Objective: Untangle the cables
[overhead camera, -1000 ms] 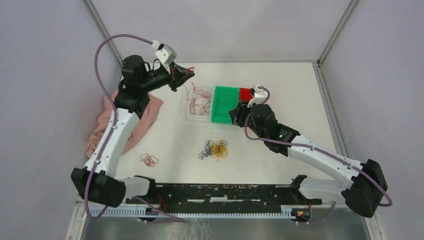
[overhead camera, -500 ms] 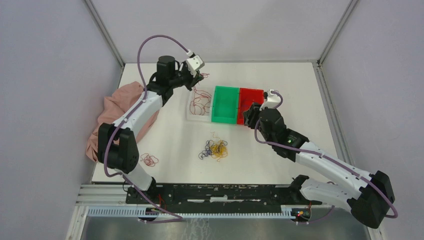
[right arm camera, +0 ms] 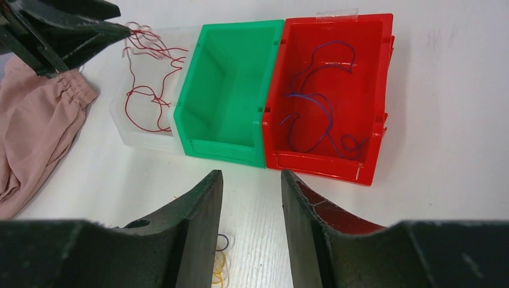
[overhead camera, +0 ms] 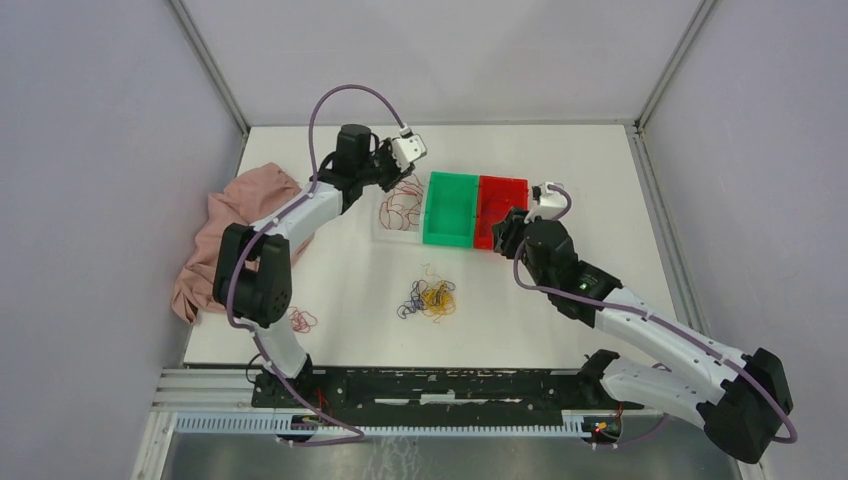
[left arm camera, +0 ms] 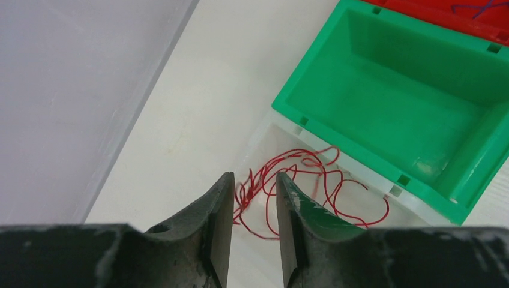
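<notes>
At your far left a pink cloth lies crumpled on the table, with a small red loop of cable just beside its near edge; next, your left gripper hangs over the far end of the clear bin, jaws a little apart; red cables lie curled in that bin, and some strands reach up to the fingertips, though you cannot tell whether they are caught there; the green bin touches the clear one and holds nothing; nearer you, between the arms, a mixed clump of yellow and purple cables sits on the table; the red bin, touching the green one, holds purple cables; your right gripper hovers near these bins, jaws partly open and gripping nothing.
</notes>
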